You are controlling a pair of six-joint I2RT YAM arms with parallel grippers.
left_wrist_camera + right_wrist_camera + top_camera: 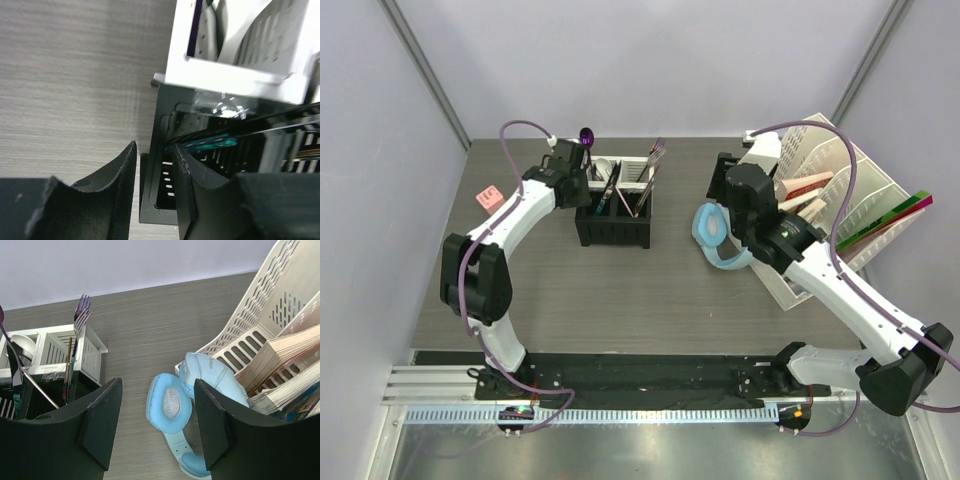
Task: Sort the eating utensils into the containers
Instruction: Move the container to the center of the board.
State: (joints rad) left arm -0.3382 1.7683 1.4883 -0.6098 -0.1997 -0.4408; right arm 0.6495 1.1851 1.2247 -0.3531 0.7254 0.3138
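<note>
A matt, wood-grain table (650, 300) carried a black plastic caddy (612, 232) with glossy white plastic inserts (50, 347). The purple spoon (586, 134) and fork (82, 310) gleamed like polished metal. The headphones (172, 407) looked smooth, pale blue plastic. The left gripper (154, 165) wore matt black pads (120, 175), rough at the edges.

The worktop holds one black caddy (615, 236). One purple spoon (586, 135) and two forks (82, 310) stand in it. There is also one white rack (880, 185), one blue headset (712, 232), and one pink block (490, 197) by the left edge. The rack's books are packed too tightly to count.
</note>
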